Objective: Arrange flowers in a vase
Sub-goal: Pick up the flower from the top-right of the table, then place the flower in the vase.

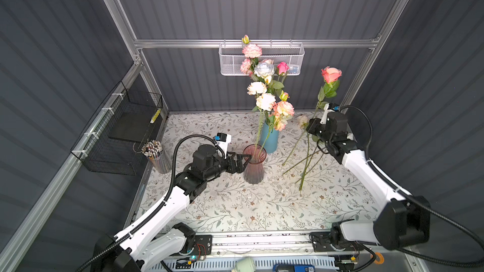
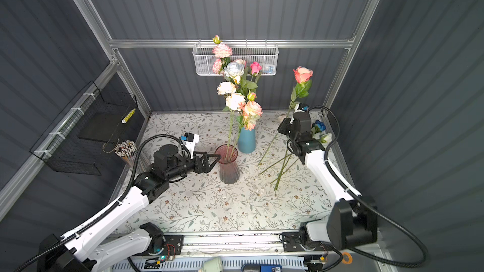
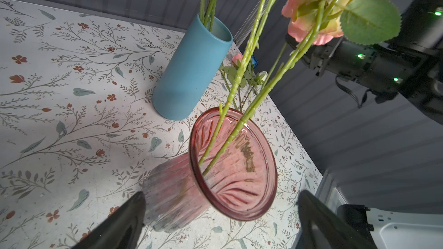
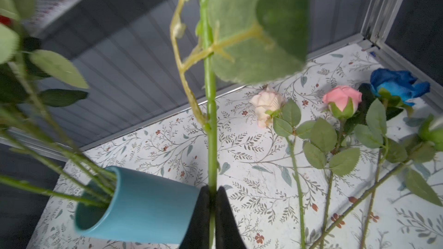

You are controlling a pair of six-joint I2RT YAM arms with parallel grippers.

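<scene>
On the desk [image 1: 235,205], most flowers [image 1: 264,69] are stood in the blue vase [image 1: 271,139], two stems [image 3: 230,125] in the pink glass vase [image 1: 253,168] beside the wide-open left end effector [image 1: 246,163] — one peach rose [image 1: 331,74] is pinched upright by the right end effector [image 4: 212,192], and cream, pink and blue roses [image 4: 341,97] are left lying.

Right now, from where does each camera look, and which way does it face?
Top views: high in front, looking down at the table; both arms show.
Left wrist: behind the open left hand, facing the pink vase.
Right wrist: behind the right hand, shut on a rose stem.
Shared: both wrist views show the blue vase.
</scene>
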